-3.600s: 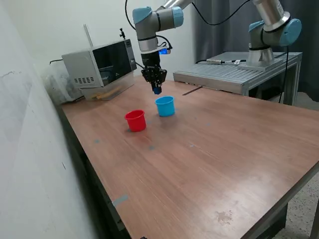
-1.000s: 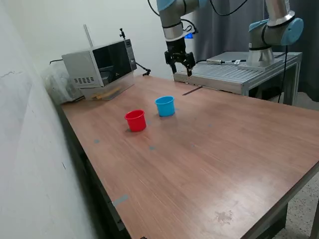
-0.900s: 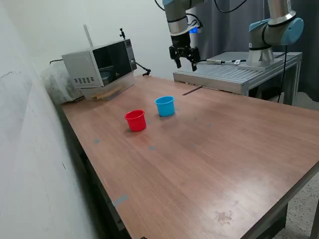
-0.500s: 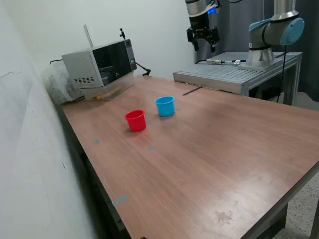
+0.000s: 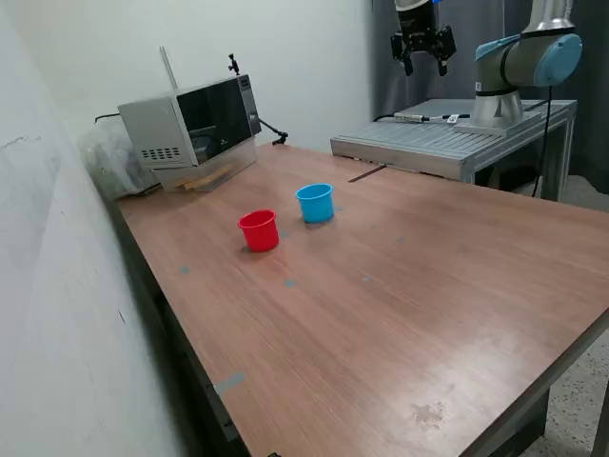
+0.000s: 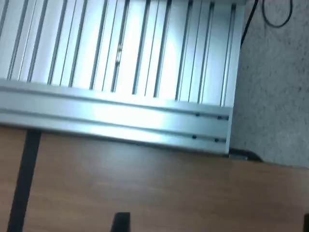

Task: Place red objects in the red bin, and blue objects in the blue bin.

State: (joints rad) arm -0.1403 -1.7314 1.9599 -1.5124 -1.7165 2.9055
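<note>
The gripper is seen way up high over the slotted metal platform, fingers spread wide with nothing held. The red cup and blue cup are parked side by side on the wooden table, near each other but not touching. No cubes can be made out anywhere.

exterior high oblique, wrist looking down, both show table edge
</note>
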